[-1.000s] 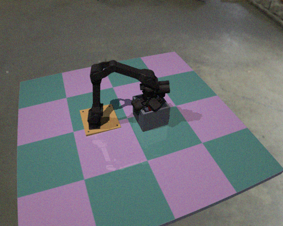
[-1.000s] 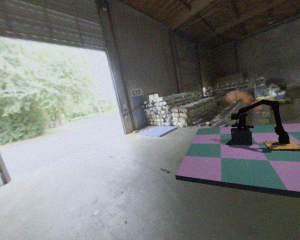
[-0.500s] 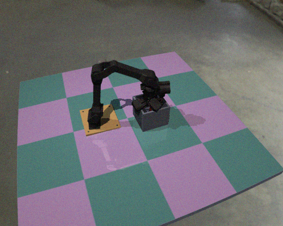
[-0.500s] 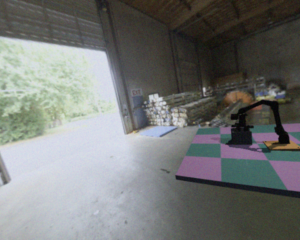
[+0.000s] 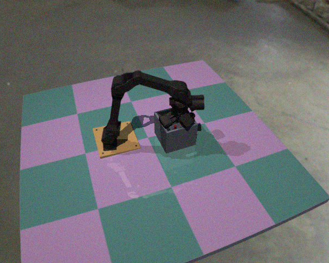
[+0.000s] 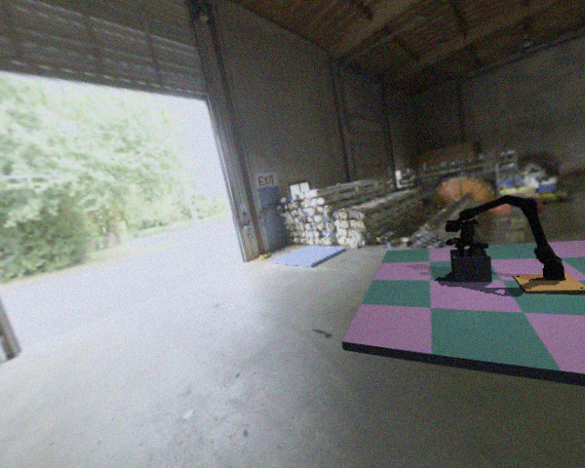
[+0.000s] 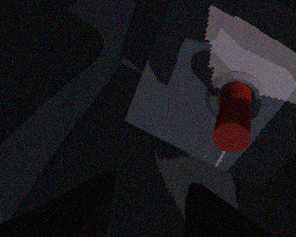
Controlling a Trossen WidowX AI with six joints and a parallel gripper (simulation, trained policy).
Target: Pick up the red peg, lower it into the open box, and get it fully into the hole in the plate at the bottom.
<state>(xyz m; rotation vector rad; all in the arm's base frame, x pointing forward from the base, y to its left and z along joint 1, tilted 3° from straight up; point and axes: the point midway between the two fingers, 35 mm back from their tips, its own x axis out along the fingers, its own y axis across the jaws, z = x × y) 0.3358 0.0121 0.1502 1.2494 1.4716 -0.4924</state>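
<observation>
The red peg stands inside the open grey box. In the wrist view its lower end sits in the round hole of the grey plate at the bottom; how deep it sits I cannot tell, and much of its length shows above the plate. My gripper is over the box mouth, partly open, with nothing between its fingers. The peg is off to one side of the fingers, apart from them, in the wrist view. The fingertips are partly hidden in the top view.
The arm's orange base plate lies beside the box on the checkered table top. The box walls stand close below the gripper. Shadows darken the box's inside.
</observation>
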